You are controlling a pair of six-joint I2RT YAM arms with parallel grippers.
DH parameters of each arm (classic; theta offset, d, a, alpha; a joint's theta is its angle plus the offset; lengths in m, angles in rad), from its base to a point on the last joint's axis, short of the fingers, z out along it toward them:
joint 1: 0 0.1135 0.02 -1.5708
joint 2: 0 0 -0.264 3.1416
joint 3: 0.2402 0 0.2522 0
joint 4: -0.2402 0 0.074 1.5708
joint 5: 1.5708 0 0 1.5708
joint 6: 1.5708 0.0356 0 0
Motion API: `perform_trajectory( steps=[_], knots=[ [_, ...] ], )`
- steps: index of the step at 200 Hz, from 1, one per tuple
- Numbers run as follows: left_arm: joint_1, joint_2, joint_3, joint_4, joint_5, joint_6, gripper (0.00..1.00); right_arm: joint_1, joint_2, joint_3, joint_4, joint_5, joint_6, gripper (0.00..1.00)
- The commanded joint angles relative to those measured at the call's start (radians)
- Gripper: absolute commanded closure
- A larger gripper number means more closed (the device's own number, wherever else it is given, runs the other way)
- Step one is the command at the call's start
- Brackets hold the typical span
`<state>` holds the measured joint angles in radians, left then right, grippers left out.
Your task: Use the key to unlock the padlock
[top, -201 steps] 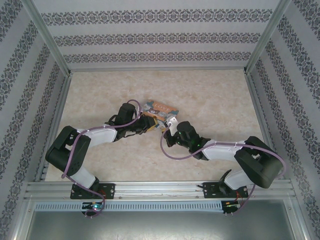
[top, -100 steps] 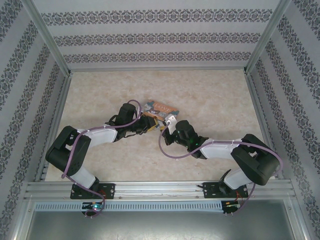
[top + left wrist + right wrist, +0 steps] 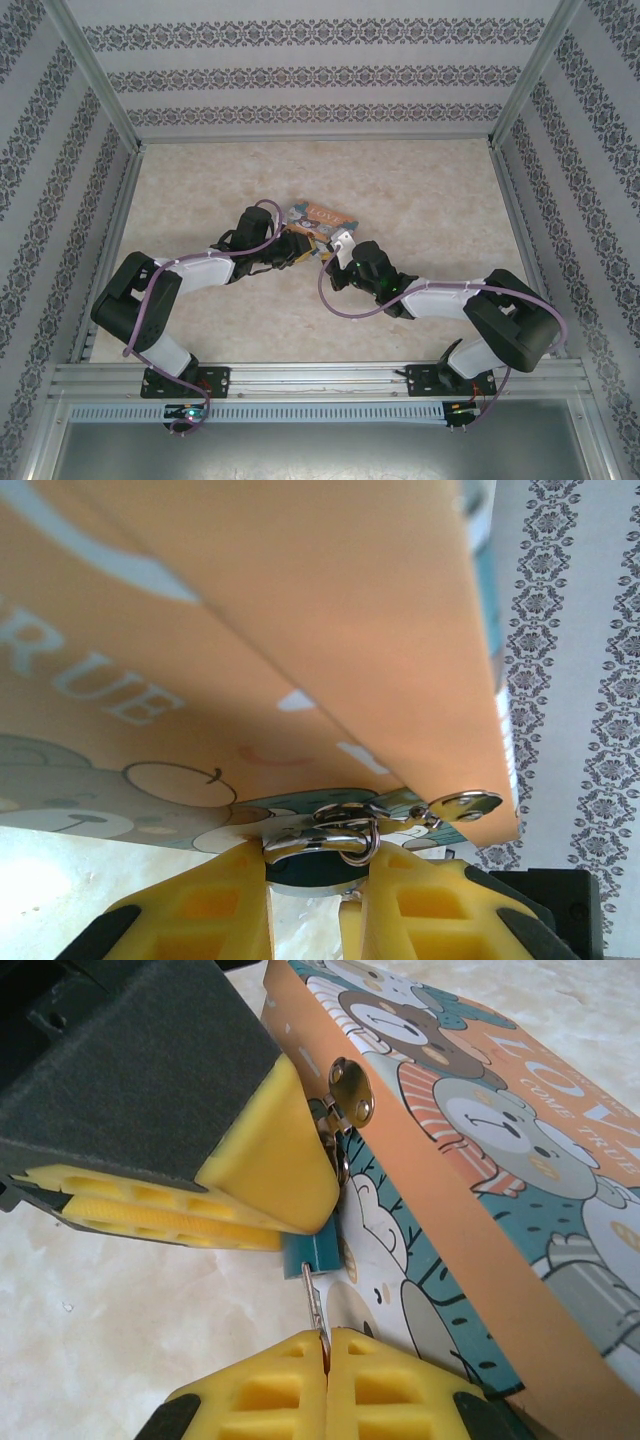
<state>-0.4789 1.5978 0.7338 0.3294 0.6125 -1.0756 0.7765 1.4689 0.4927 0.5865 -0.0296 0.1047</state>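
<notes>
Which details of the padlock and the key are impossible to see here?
- Right wrist view: the head of the key is hidden inside the shut right pincer; whether its tip is in the padlock is too small to tell.
- Left wrist view: the left pincer covers most of the padlock.
- Top view: both are too small, between the pincers.

Pretty clearly a robotics lab test cell is being shown here, not anybody's home. The workspace is being boxed in by an aluminium extrusion frame point(image 3: 98, 80), and the wall panels point(image 3: 320, 58) are being dressed up in striped damask wallpaper, kinda fake-living-room style. A marble-look tabletop point(image 3: 430, 190) is being used as the work surface. The left arm point(image 3: 200, 268) and right arm point(image 3: 440, 295) are being carried on a slotted metal rail point(image 3: 320, 378), with a purple cable point(image 3: 322, 287) being looped loose.
</notes>
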Motion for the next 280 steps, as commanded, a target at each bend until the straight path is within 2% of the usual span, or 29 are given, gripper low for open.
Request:
perform_trajectory(
  steps=[1, 280],
  knots=[
    [-0.017, -0.021, 0.03, 0.052, -0.002, 0.013, 0.78, 0.004, -0.009, -0.019, -0.009, 0.029, -0.005, 1.0],
    [-0.017, -0.022, 0.029, 0.048, -0.001, 0.017, 0.78, 0.001, 0.049, 0.027, 0.077, 0.03, 0.027, 1.0]
  ],
)
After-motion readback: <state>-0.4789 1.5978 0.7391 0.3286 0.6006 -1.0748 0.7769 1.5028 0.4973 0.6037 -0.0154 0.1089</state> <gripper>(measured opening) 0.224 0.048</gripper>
